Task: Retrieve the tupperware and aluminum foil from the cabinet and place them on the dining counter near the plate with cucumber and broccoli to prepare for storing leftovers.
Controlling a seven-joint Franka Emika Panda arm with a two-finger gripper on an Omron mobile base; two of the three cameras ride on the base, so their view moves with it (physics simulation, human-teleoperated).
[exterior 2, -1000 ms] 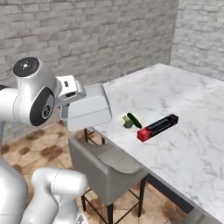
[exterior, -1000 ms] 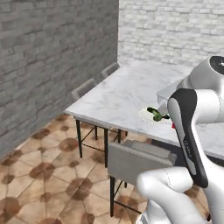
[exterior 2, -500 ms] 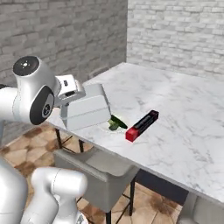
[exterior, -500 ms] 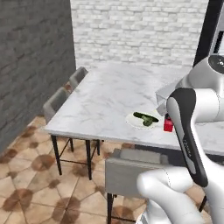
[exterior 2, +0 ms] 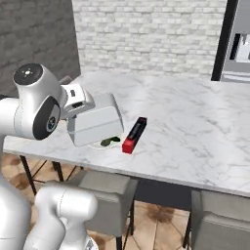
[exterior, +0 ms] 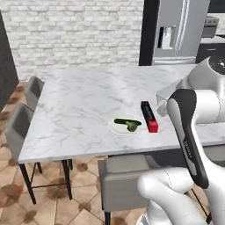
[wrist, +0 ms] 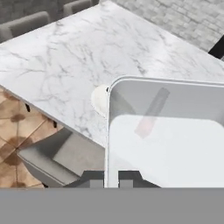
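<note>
The tabletop (exterior: 88, 101) filled the frame's middle. One tupperware (exterior 2: 95, 124), clamped in the jaws, hung at centre left of the right base view over the one plate (exterior: 118, 128). One aluminum foil (exterior: 149, 116) carton already lay just beside that plate (so that half looked done). One cucumber (exterior: 125, 121) sat on it. Setting the box down remained.

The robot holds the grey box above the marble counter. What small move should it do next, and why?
Probably carry the tupperware forward and lower it onto bare dining counter beside the plate. The aluminum foil already lies there, and the box hangs in the shut gripper over the near edge.
</note>
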